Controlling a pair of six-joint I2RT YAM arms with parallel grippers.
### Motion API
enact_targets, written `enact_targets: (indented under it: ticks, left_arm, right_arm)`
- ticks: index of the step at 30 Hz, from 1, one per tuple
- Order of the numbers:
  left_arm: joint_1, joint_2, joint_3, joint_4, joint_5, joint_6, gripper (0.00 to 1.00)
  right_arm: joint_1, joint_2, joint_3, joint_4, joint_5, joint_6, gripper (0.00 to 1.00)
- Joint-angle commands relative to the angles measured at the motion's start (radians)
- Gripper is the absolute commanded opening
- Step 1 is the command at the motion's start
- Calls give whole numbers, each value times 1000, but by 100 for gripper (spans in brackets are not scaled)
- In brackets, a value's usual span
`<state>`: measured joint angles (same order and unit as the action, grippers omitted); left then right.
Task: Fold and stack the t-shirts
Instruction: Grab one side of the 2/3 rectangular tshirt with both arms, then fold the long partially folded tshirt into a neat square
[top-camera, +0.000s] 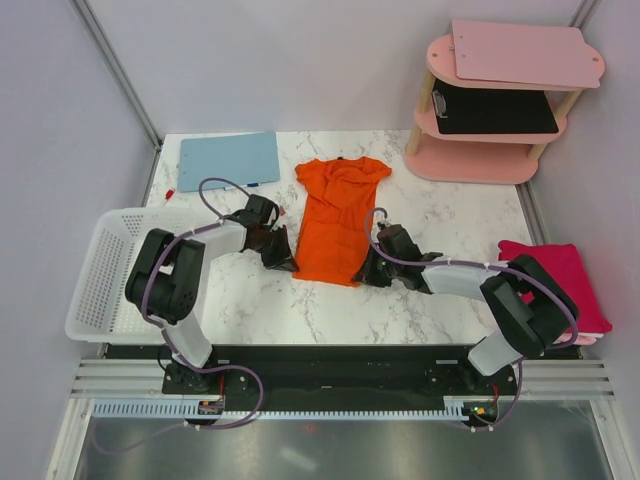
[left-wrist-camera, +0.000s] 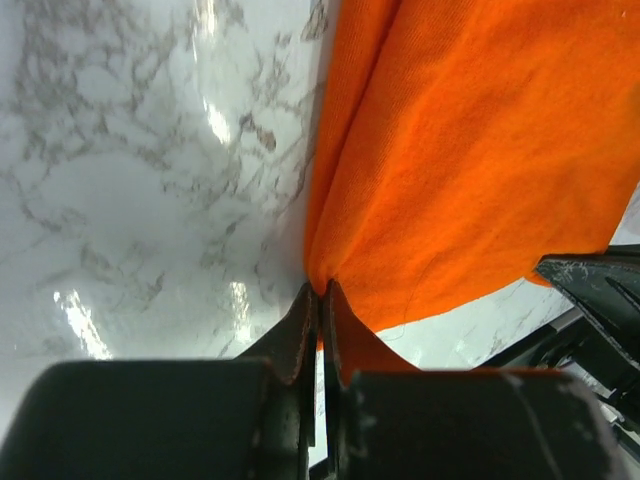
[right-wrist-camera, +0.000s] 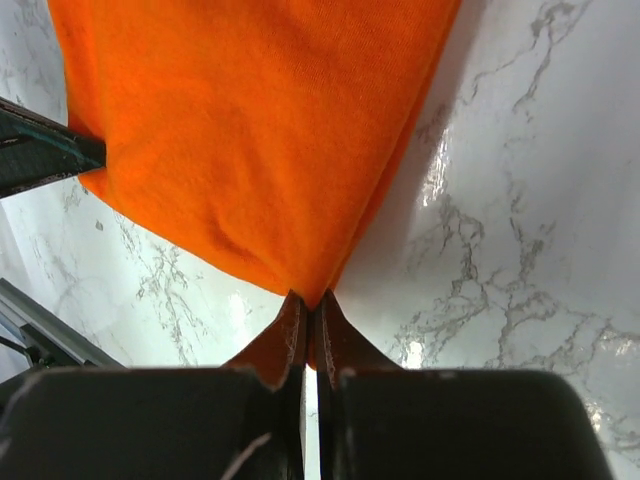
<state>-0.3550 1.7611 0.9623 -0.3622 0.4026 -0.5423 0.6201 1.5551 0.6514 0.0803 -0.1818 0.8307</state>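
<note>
**Orange t-shirt (top-camera: 340, 215): both near corners pinched, limp cloth**

White basket (top-camera: 100, 290) sits well outboard of the left claw (top-camera: 281, 257), on its left. Left claw is closed tight on the shirt's near-left corner. Its wrist view shows orange cloth nipped btwn the tips, w/ marble table (top-camera: 440, 215) beside it. Shirt lies flat, stretching away from both claws twd the far side, collar at the far end, sides apparently tucked in. Right claw (top-camera: 366, 272) is likewise clamped on the near-right corner. Magenta-pink t-shirt (top-camera: 556, 275) rests well off to the right claw's right, at the table edge.

Handling, my guess: light, soft, no stiffness, so it'll sag and drag btwn the two grips. Corners are the right hold, kept level and taut, else the fold goes crooked. A thin pinch could slip.
</note>
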Motion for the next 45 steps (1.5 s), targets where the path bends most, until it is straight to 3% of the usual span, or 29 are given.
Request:
enact_targets:
  ticks: [1,10,19,24,32,45]
  left_arm:
    - [-9,-92,-63,3,30,-10,2]
    - [-50,-297,-203,-44,64,-42,2]
    - [-47,-356,-41,-193,-11,-31,2]
    - [-33,-279,137,-241,-24,-18,2]
    - [19,-95,415,-282,13,18,2]
    - [76,257,838,-359,54,36,2]
  right_arm:
    - [12,-53,-10,-42,8,-10,1]
    - [82,-148,-59,-79,-33,-2,2]
    - [102,-240,68,-186,89,-44,2]
    - [70,-195,247,-278,143,-120,4]
    - [-26,-64,413,-286,150,-215,4]
    - [-174,224,643,-169,75,-309,5]
